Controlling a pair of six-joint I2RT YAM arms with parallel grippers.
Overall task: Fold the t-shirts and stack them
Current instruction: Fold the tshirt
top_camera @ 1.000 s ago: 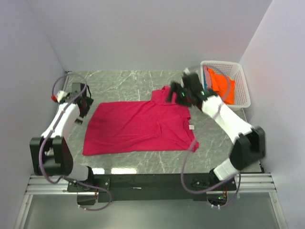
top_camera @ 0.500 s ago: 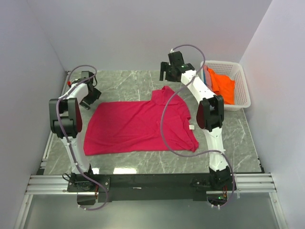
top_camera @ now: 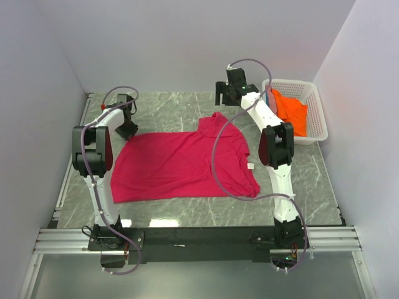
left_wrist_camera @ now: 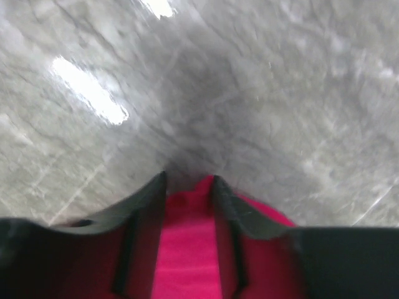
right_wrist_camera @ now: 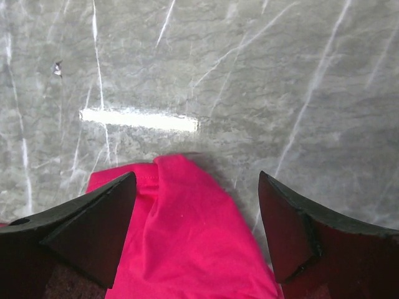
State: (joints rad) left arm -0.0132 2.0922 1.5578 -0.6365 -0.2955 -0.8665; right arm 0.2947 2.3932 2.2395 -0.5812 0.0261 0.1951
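A crimson-pink t-shirt (top_camera: 181, 165) lies spread flat in the middle of the marble table. My left gripper (top_camera: 128, 131) is down at its far left corner. In the left wrist view the fingers (left_wrist_camera: 190, 180) stand a narrow gap apart, and pink cloth (left_wrist_camera: 187, 249) fills that gap. My right gripper (top_camera: 227, 93) hangs wide open over the far sleeve (top_camera: 215, 121). In the right wrist view the sleeve tip (right_wrist_camera: 187, 249) lies between the spread jaws (right_wrist_camera: 197, 177), with the cloth reaching under both. An orange t-shirt (top_camera: 290, 112) and a strip of blue-teal cloth (top_camera: 269, 99) lie in the basket.
A white lattice basket (top_camera: 318, 121) stands at the far right corner of the table. Grey walls close in the left, back and right sides. A small white tag (top_camera: 250, 166) shows on the pink shirt's right side.
The left gripper moved right from the table's left edge onto the shirt's far left corner, and its jaws narrowed. The right arm stretched out from above the shirt to over the far sleeve.
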